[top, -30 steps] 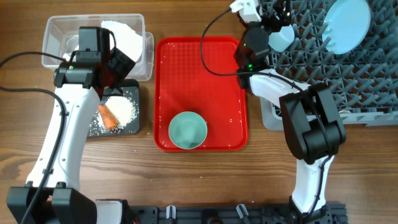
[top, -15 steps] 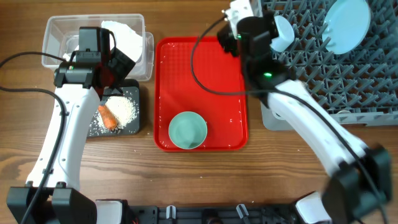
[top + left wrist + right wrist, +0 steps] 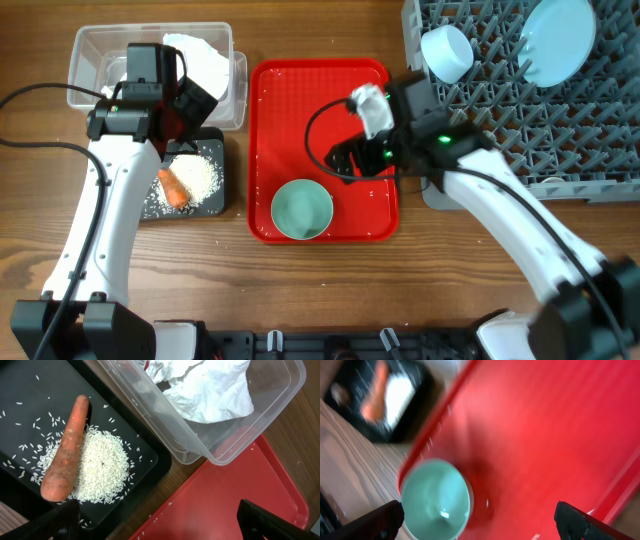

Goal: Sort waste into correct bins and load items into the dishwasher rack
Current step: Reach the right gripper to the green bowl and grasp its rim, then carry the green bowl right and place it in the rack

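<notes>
A: Left gripper (image 3: 159, 510), state?
B: Released. Fingers spread wide, nothing between them. It hangs over the seam between the clear tub (image 3: 88, 40) and the black tray (image 3: 218, 200), at the far-left corner of the desk.
A: Contents?
B: Tub: crumpled white napkin (image 3: 210, 390). Black tray, just beside the tub on its near side: carrot (image 3: 65, 450) lying against a heap of rice (image 3: 100, 467), with stray grains around.
A: Middle of the desk?
B: Red tray (image 3: 300, 110). Pale-green bowl (image 3: 302, 209) upright by its near edge. A few grains scattered on the tray.
A: Right gripper (image 3: 479, 507)?
B: Also released, jaws wide, empty. It is above the red tray's right half, near the bowl and not touching it. Wrist view blurred.
A: Far-right corner?
B: Dishwasher rack (image 3: 560, 130). Small pale cup (image 3: 447, 52) tilted near the rack's far-left corner. Light-blue plate (image 3: 558, 38) propped among the pegs along its far edge.
</notes>
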